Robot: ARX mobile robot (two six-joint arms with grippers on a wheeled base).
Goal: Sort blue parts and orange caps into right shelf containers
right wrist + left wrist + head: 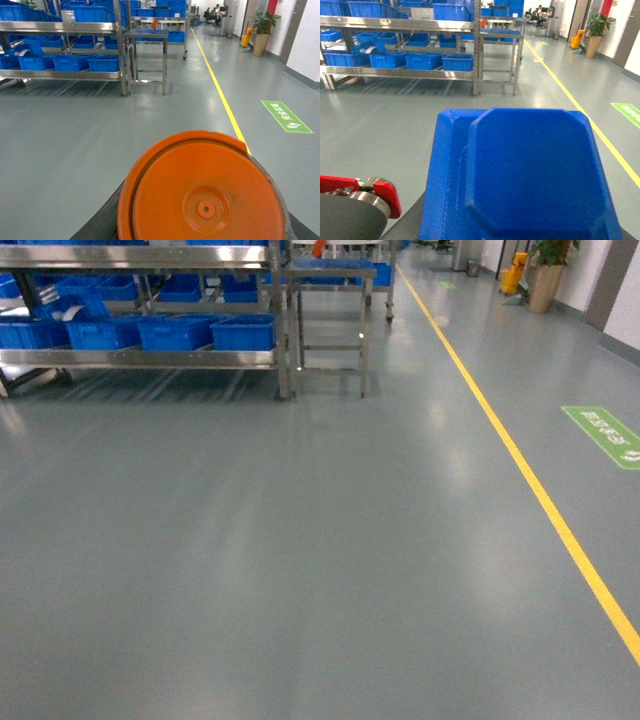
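A blue part (530, 175), a chunky moulded block, fills the lower left wrist view; my left gripper (520, 236) is shut on it, with only a dark finger edge (407, 220) showing. An orange cap (205, 192), round with a centre dimple, fills the lower right wrist view. My right gripper (200, 236) is shut on it, dark fingers (95, 225) showing at both sides. Blue containers (243, 332) sit in rows on a steel shelf (140, 358) far ahead on the left, which also shows from the wrists as containers (457, 61) and containers (104, 62). Neither gripper appears in the head view.
A small steel table (330, 272) stands right of the shelf. A yellow floor line (540, 495) runs along the right, with a green floor sign (605, 435) beyond it. A potted plant (545, 285) stands by the far wall. Grey floor lies between me and the shelf.
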